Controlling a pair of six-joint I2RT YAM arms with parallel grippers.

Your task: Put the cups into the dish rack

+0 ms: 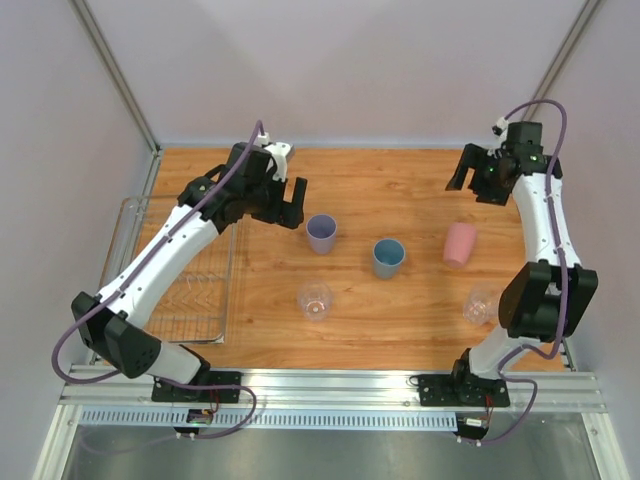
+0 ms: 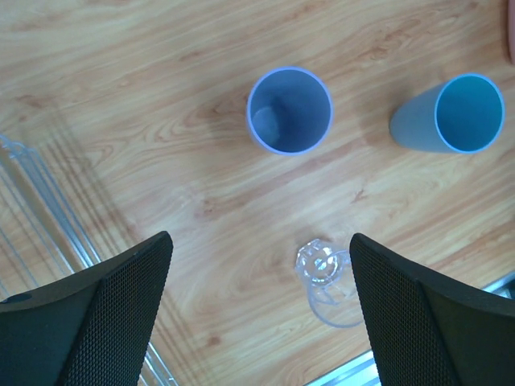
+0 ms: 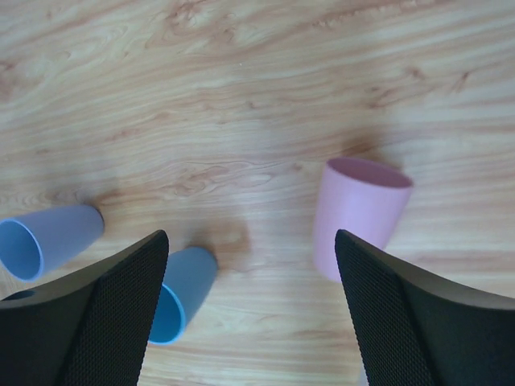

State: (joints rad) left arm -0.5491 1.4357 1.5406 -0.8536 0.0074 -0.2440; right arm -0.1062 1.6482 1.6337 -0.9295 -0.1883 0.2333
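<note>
Along the left edge of the top view, a silver wire dish rack (image 1: 205, 300) lies on the grained wooden table (image 1: 400, 190), partly hidden by the left arm. The left gripper (image 1: 288, 208) and right gripper (image 1: 468, 176) gape wide, empty. Mid-frame, outside the rack, stand a matte lavender cup (image 1: 321, 233), blue cup (image 1: 388, 257) and pink cup (image 1: 459, 244). The left clear cup (image 1: 315, 300) and right clear cup (image 1: 482, 305) look faint against the wood.

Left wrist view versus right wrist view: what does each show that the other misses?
Only the left wrist view shows a clear cup near its bottom edge and the dish rack at left. Only the right wrist view shows the pink cup properly; the left has at most a pink sliver at its edge. Both show the lavender cup and blue cup on the wooden table.
</note>
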